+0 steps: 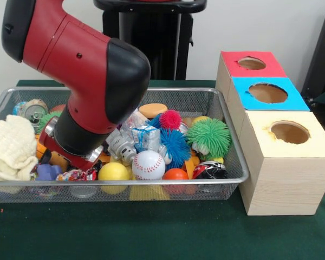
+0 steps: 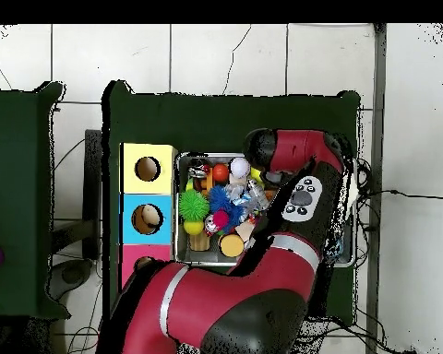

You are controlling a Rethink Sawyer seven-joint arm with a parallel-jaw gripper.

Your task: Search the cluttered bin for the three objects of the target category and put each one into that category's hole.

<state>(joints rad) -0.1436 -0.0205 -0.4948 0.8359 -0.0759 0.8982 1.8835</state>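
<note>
The red and black arm [image 1: 92, 81] reaches deep into the wire mesh bin [image 1: 227, 141], probably hunting through the clutter; its gripper is buried (whether open or closed, I cannot tell). Candidates like the baseball [image 1: 148, 164] and yellow ball [image 1: 113, 171] lie near the front rim, beside the wooden hole boxes [image 1: 276, 179] on green table cloth [image 1: 151, 233]; tiled floor beyond.

Red-black arm [image 1: 92, 81] bent steeply downward
</note>
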